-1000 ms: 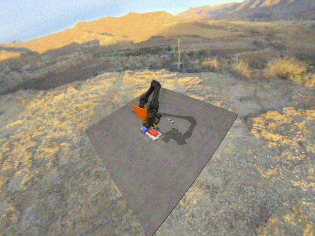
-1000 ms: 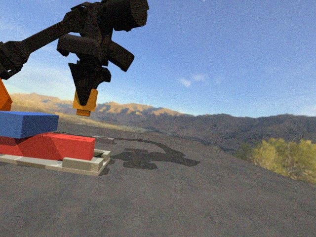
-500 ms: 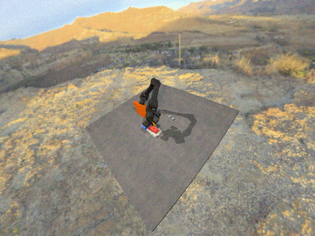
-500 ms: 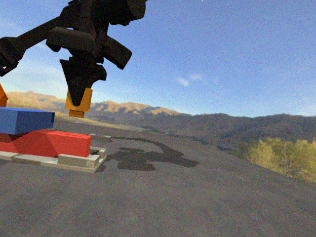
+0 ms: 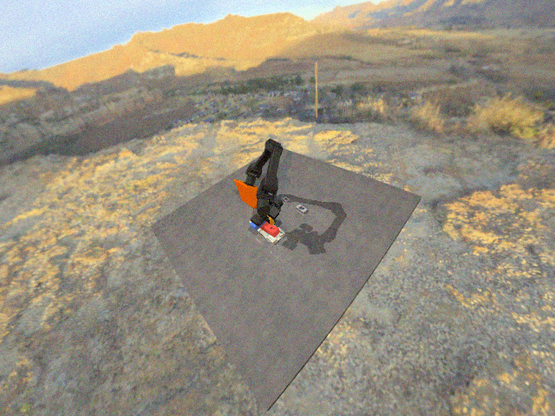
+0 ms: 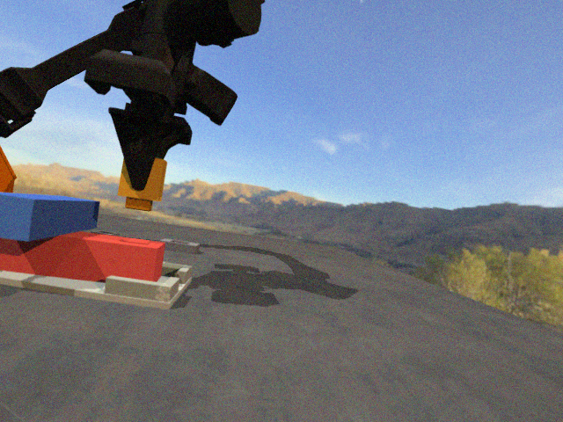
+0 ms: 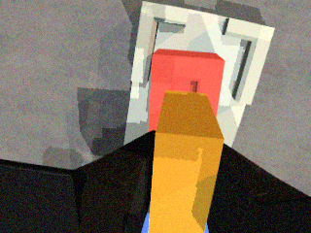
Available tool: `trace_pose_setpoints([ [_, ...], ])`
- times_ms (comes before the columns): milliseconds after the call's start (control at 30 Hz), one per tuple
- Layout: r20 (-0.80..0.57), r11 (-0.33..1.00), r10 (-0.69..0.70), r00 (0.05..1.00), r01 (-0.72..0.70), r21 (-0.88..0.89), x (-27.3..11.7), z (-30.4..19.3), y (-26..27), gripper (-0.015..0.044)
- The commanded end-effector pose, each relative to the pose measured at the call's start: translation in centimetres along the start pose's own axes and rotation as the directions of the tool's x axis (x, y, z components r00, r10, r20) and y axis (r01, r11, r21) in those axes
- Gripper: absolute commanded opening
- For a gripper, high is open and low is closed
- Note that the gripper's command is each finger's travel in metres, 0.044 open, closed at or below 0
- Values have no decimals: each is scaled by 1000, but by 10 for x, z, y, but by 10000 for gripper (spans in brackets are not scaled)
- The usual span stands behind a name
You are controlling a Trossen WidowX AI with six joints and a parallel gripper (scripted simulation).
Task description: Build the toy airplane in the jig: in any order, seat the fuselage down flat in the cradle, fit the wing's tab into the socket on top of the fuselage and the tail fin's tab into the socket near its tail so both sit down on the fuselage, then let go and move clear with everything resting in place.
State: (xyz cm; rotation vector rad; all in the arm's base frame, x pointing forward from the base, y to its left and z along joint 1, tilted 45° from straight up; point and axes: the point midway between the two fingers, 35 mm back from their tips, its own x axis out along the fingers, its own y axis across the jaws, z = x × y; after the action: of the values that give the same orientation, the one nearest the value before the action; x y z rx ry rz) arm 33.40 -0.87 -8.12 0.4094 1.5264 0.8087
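The red fuselage (image 5: pixel 270 229) (image 6: pixel 129 256) (image 7: pixel 185 70) lies in the pale cradle (image 5: pixel 276 239) (image 6: pixel 122 300) (image 7: pixel 262 53). The blue wing (image 5: pixel 253 224) (image 6: pixel 63 218) lies across the top of the fuselage; in the wrist view only slivers of it show beside the held part. My gripper (image 6: pixel 140 184) (image 7: pixel 181 143) is shut on the orange tail fin (image 5: pixel 270 219) (image 6: pixel 157 179) (image 7: pixel 180 189). The fin is upright with its tab pointing down, held above the fuselage with a gap below it. In the wrist view the fin covers part of the fuselage top, and a small dark bit of the tail socket shows just beyond it.
A small pale holder with a slot (image 5: pixel 302 208) (image 6: pixel 181 245) stands behind the cradle, and a smaller one (image 5: pixel 285 198) lies nearer the arm's base. An orange panel (image 5: pixel 245 193) stands beside the arm. The arm's shadow falls beside the cradle.
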Motion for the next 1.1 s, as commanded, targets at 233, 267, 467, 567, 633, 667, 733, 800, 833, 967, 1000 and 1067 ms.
trace_pose_setpoints([
  [233,2,1000,-6,1000,6,-7,-2,2,-2,65],
  [267,2,1000,-6,1000,6,-7,-2,2,-2,65],
  [467,2,1000,-6,1000,6,-7,1,3,-3,65],
  [567,2,1000,-6,1000,6,-7,5,3,-3,65],
  [633,2,1000,-6,1000,6,-7,9,3,-3,65],
  [667,2,1000,-6,1000,6,-7,10,3,-3,65],
  [733,2,1000,-6,1000,6,-7,14,3,-3,65],
  [800,2,1000,-6,1000,6,-7,17,3,-3,65],
  [833,2,1000,-5,1000,5,-7,18,3,-3,65],
  [967,2,1000,-5,1000,5,-7,25,3,-3,65],
  [1000,2,1000,-5,1000,5,-7,27,3,-3,65],
  [1067,2,1000,-5,1000,5,-7,30,3,-3,65],
])
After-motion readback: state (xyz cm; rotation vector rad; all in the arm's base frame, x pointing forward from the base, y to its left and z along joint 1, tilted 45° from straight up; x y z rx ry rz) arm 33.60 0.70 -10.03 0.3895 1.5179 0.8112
